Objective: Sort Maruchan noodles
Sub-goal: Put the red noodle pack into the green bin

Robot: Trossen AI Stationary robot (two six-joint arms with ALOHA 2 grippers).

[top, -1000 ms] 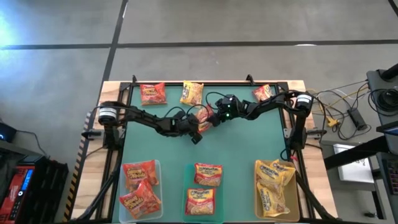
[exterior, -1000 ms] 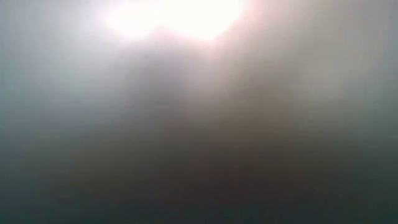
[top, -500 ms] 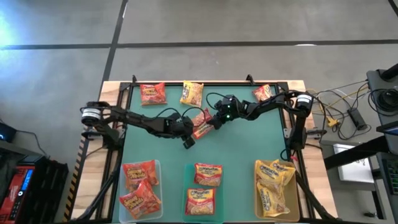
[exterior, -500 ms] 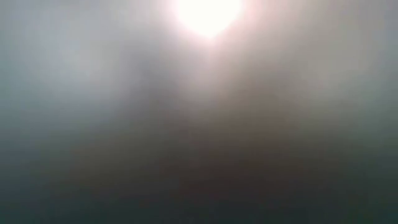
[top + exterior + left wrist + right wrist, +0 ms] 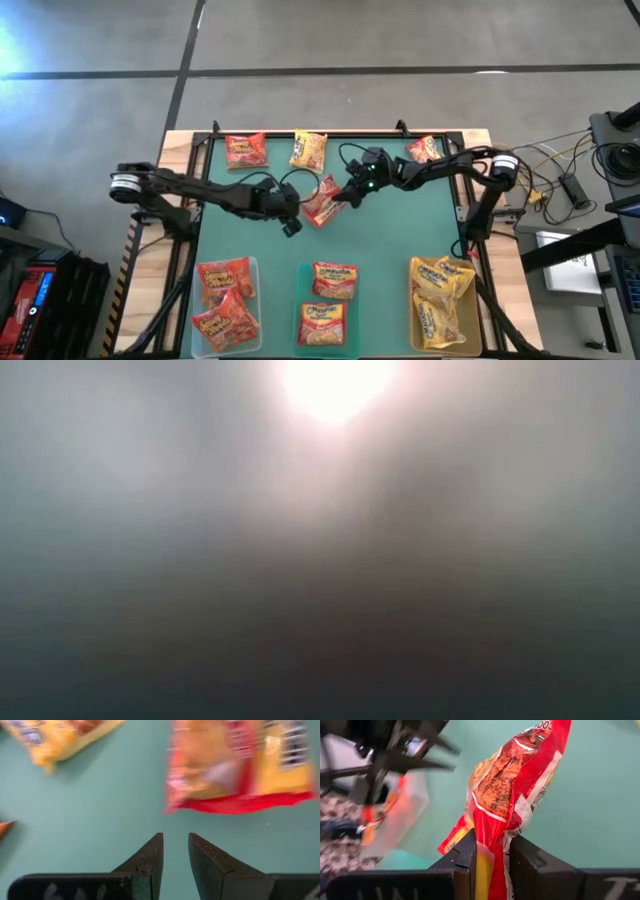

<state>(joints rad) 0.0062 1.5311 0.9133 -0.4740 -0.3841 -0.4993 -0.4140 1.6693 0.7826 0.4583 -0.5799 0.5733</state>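
Observation:
A red Maruchan noodle packet (image 5: 321, 204) is at the middle of the green mat, and my right gripper (image 5: 341, 194) is shut on it. It also shows in the right wrist view (image 5: 512, 785) and the left wrist view (image 5: 240, 765). My left gripper (image 5: 292, 226) stands just left of the packet. Its fingers (image 5: 150, 860) are a narrow gap apart with nothing between them. Three more packets lie flat along the far edge: red (image 5: 245, 150), yellow (image 5: 308, 150) and orange-red (image 5: 422, 150). My right gripper pinches the packet's right-hand end (image 5: 492, 851) between its two fingers. It comes from the table's right, slanting a little downward. The packet sticks out past the fingertips toward the left gripper, tilted on edge. Whether its far end touches the mat I cannot tell.
Three shallow bins stand along the near edge: the left one (image 5: 250, 268) holds red packets, the middle one (image 5: 303, 290) orange ones, the right one (image 5: 415, 330) yellow ones. A black frame (image 5: 200, 150) borders the mat. Bare mat lies between the bins and the grippers.
My right gripper has shut on the red packet's end and risen a little, tipping the packet up on edge. My left gripper has drawn back toward the table's left edge and up, away from the packet, with its finger gap unchanged.

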